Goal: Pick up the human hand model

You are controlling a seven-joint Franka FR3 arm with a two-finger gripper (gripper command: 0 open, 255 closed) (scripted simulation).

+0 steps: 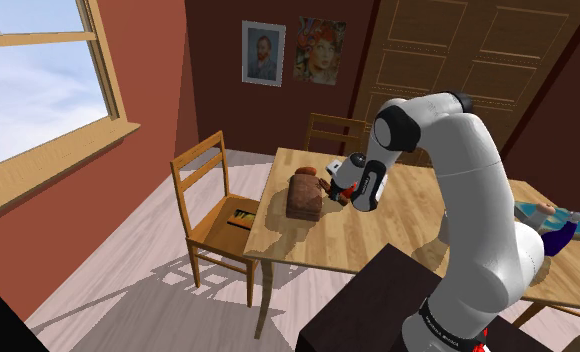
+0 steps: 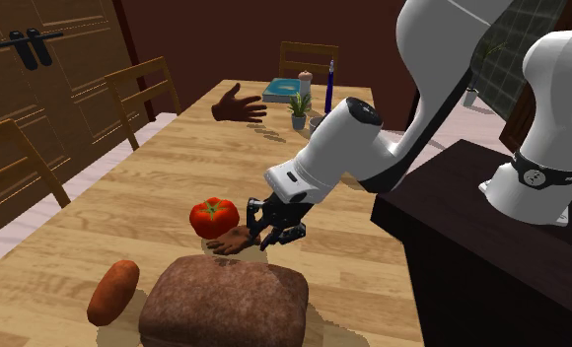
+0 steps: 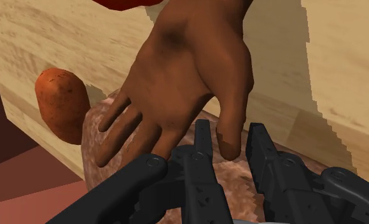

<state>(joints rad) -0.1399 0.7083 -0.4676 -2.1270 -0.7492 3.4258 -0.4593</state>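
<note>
A dark brown hand model (image 3: 183,70) lies palm down by the far end of the bread loaf (image 2: 225,306), with a red tomato (image 2: 215,215) just behind it. The black gripper (image 3: 231,143) has its two fingers close on either side of the model's thumb and clasps it. In the second exterior view the gripper (image 2: 274,232) meets the hand model (image 2: 227,242) from that view's right, low over the table. In the shoulder view the gripper (image 1: 336,190) sits beside the loaf (image 1: 304,195).
A second brown hand model (image 2: 240,104) rests at the table's far end near a book (image 2: 286,92), a small potted plant (image 2: 299,106) and a blue bottle (image 2: 328,89). An orange sweet potato (image 2: 113,291) lies beside the loaf. Wooden chairs (image 1: 213,205) stand around the table (image 2: 126,197).
</note>
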